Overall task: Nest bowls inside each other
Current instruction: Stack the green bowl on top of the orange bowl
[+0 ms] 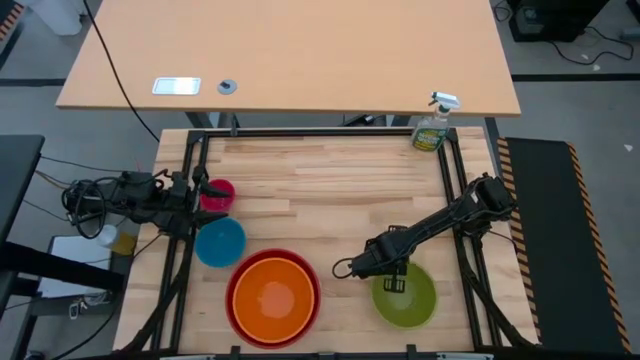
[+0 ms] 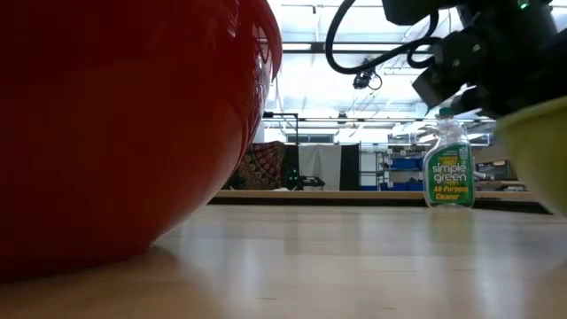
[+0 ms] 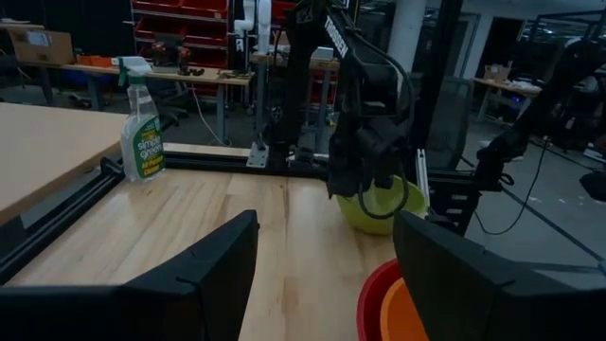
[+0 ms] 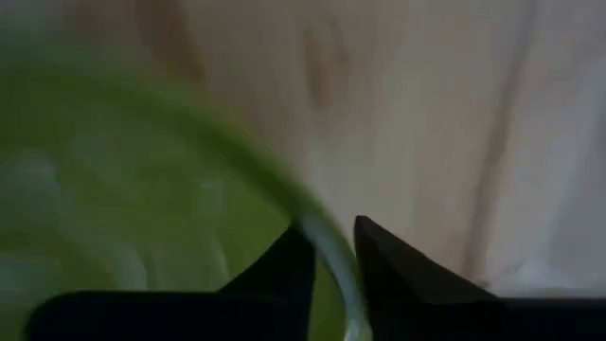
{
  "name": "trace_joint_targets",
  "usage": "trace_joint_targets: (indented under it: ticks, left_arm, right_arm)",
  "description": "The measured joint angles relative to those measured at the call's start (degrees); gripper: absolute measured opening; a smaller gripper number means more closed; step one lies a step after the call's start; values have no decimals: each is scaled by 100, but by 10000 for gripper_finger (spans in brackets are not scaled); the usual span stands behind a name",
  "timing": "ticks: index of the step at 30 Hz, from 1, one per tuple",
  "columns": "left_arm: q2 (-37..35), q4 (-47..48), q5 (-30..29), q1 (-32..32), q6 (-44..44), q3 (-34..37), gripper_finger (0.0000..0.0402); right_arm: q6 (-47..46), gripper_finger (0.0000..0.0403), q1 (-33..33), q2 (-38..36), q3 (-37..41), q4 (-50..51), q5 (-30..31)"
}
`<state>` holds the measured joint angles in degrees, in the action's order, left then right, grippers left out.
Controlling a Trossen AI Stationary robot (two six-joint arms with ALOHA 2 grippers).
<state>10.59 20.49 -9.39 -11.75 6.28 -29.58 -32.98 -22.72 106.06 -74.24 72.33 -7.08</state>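
The green bowl sits at the near right of the table, with my right gripper shut on its rim. The orange bowl lies inside the red bowl at the near middle. The blue bowl and the pink bowl stand by the left edge. My left gripper waits open beside the pink bowl, pointing level across the table. My right gripper has the green bowl's rim at the bowl's far left side. One finger is inside the bowl and the other outside. The fingers slant steeply down from above. The bowl's bottom rests on the table.
A green spray bottle stands at the far right corner of the table. A black frame runs along the table's edges. Bare wood lies in the middle and far part. Beyond it stands a larger desk.
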Motion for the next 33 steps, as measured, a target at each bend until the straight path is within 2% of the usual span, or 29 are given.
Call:
trace_joint_targets:
  ticks: [3,9,16,18,23,27,33]
  left_arm:
    - [0,-2,0,0,0,0,249]
    - [0,-4,-2,0,0,0,249]
    - [0,-2,-2,0,0,0,249]
    - [0,2,-2,0,0,0,249]
    - [0,42,-2,0,0,0,249]
    - [0,48,-2,0,0,0,249]
    - [0,22,-65,0,0,0,249]
  right_arm:
    - [24,31,0,-28,-29,-42,-322]
    - [-6,27,38,-2,-252,96,-445]
    - [-128,28,139,33,-1417,342,-70]
    - [-168,29,168,33,-1802,346,-100]
    - [-363,28,243,30,-2700,348,-612]
    - [-348,28,269,27,-3241,212,-299]
    - [-338,28,480,62,-3442,-955,496]
